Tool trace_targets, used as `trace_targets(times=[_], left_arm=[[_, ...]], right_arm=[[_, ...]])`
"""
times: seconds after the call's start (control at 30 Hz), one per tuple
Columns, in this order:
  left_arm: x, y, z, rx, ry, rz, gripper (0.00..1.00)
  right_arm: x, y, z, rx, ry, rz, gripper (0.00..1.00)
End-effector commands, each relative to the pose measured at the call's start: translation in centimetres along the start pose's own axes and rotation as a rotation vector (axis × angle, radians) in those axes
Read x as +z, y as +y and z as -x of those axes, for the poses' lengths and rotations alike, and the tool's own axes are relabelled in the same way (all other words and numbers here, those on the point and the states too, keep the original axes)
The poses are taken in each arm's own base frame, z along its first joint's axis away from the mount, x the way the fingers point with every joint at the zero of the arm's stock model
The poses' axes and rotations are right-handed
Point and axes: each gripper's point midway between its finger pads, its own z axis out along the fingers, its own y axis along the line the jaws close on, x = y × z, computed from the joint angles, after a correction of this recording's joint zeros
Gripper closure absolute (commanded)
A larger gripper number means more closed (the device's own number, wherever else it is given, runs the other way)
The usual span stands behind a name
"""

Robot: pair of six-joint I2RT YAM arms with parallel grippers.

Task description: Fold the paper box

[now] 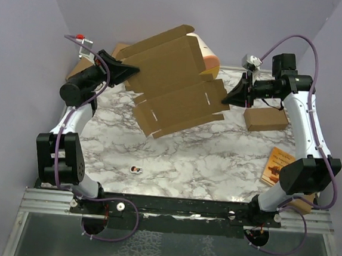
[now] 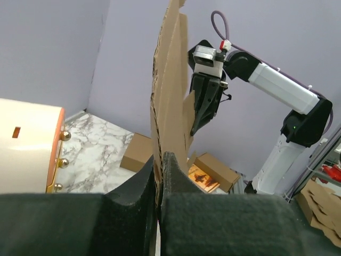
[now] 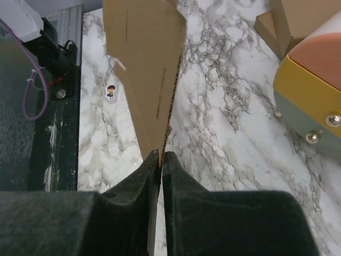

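Observation:
The paper box (image 1: 175, 83) is a wide flat brown die-cut sheet with flaps and slits, held up in the air over the back of the marble table. My left gripper (image 1: 130, 72) is shut on its left edge, which runs up edge-on between the fingers in the left wrist view (image 2: 168, 96). My right gripper (image 1: 226, 99) is shut on its right edge. In the right wrist view the sheet (image 3: 146, 69) tapers down into the closed fingers. My right gripper also shows in the left wrist view (image 2: 196, 127), behind the sheet.
A small brown carton (image 1: 266, 119) lies at the back right and an orange book (image 1: 278, 165) at the right edge. A cream and orange rounded case (image 1: 208, 58) stands behind the sheet. More brown cartons (image 1: 80, 67) sit at the back left. A small sticker (image 1: 135, 170) lies near the front.

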Motion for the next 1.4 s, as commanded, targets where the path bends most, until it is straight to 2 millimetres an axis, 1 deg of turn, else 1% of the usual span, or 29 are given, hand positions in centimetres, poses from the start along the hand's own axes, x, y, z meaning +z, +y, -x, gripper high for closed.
trace_targets(times=[0.0, 0.07, 0.13, 0.27, 0.3, 0.33, 0.43, 0.47, 0.6, 0.7, 0.77, 0.93, 1.07, 1.17, 1.2, 1.27, 1.33, 1.37], left_arm=[[0.0, -4.2, 0.8, 0.247, -0.043, -0.117, 1.0], [-0.1, -4.7, 0.9, 0.242, -0.075, -0.104, 1.0], [-0.5, -5.4, 1.0, 0.24, -0.121, -0.089, 1.0], [-1.4, -6.5, 0.8, 0.222, -0.208, -0.053, 1.0], [-1.6, -6.8, 0.8, 0.218, -0.221, -0.049, 1.0], [-1.7, -7.1, 0.8, 0.214, -0.228, -0.046, 1.0], [-1.9, -8.2, 0.7, 0.201, -0.243, -0.047, 1.0], [-2.0, -8.6, 0.8, 0.202, -0.246, -0.05, 1.0], [-2.1, -9.5, 0.7, 0.188, -0.25, -0.056, 1.0], [-2.2, -10.1, 0.8, 0.181, -0.266, -0.067, 1.0], [-2.2, -10.6, 0.7, 0.169, -0.271, -0.087, 1.0], [-1.8, -11.5, 0.7, 0.141, -0.275, -0.126, 1.0], [-1.5, -12.2, 0.9, 0.137, -0.284, -0.143, 1.0], [-1.1, -12.4, 0.8, 0.133, -0.285, -0.151, 1.0], [-1.0, -12.4, 0.8, 0.135, -0.284, -0.151, 1.0], [-0.7, -12.4, 0.5, 0.133, -0.278, -0.149, 1.0], [-0.5, -12.4, 0.4, 0.134, -0.277, -0.148, 1.0], [-0.3, -12.4, 0.3, 0.134, -0.276, -0.149, 1.0]], right_arm=[[0.1, 0.7, 1.3, -0.001, -0.061, 0.04, 0.84], [0.3, 0.8, 1.3, 0.028, -0.086, 0.056, 0.65], [0.6, 1.1, 1.2, 0.065, -0.124, 0.086, 0.49], [1.0, 1.9, 0.5, 0.141, -0.192, 0.16, 0.25], [1.1, 2.0, 0.2, 0.162, -0.202, 0.171, 0.21], [1.2, 2.1, -0.2, 0.176, -0.207, 0.172, 0.19], [1.3, 1.6, -1.1, 0.161, -0.215, 0.109, 0.14], [1.0, 1.3, -0.9, 0.124, -0.228, 0.088, 0.13], [-0.4, 0.7, -0.7, 0.091, -0.257, 0.065, 0.13], [-0.4, 0.9, -0.5, 0.1, -0.267, 0.099, 0.13], [-0.3, 1.0, -0.6, 0.122, -0.283, 0.091, 0.14], [-0.5, 1.4, 0.3, 0.124, -0.346, 0.048, 0.14], [-0.6, 1.8, 0.7, 0.108, -0.399, 0.048, 0.14], [-0.6, 2.4, 0.9, 0.134, -0.454, 0.064, 0.16], [-0.6, 2.6, 1.1, 0.129, -0.467, 0.071, 0.17], [-0.7, 2.6, 1.3, 0.134, -0.48, 0.07, 0.22], [-0.8, 2.7, 1.4, 0.137, -0.485, 0.055, 0.3], [-0.8, 2.7, 1.4, 0.148, -0.486, 0.045, 0.36]])
